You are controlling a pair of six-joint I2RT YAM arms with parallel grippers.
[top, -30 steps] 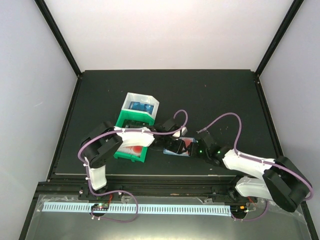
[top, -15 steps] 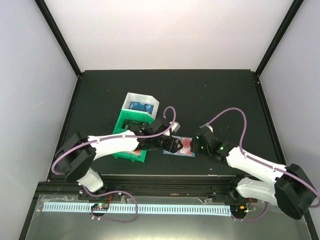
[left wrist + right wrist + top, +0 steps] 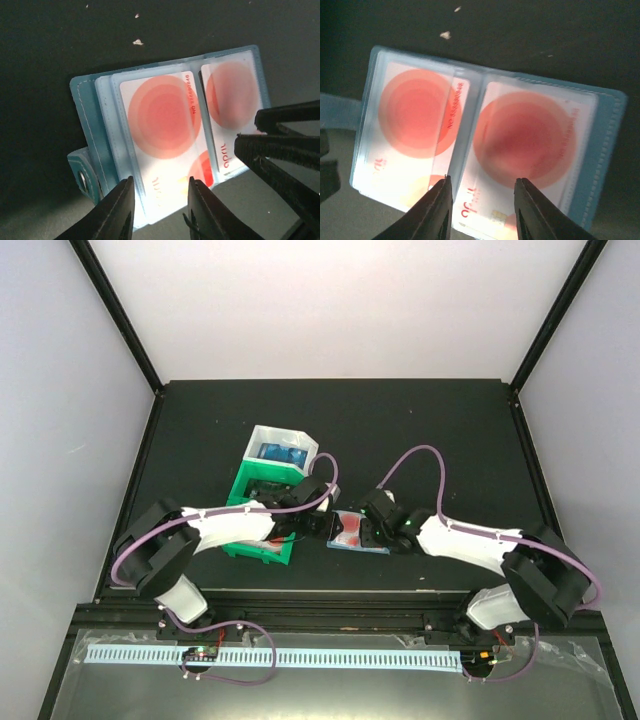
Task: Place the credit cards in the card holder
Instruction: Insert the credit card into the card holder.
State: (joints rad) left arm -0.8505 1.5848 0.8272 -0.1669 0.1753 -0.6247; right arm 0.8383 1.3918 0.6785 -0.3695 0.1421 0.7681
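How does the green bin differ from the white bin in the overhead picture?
The green bin lies in front, nearer the robot; the white bin lies behind it, farther away. The white bin shows blue contents; the green bin shows something red and white at its near end. The left arm crosses above the green bin, while nothing covers the white bin. Both are open on top and stand left of the card holder.
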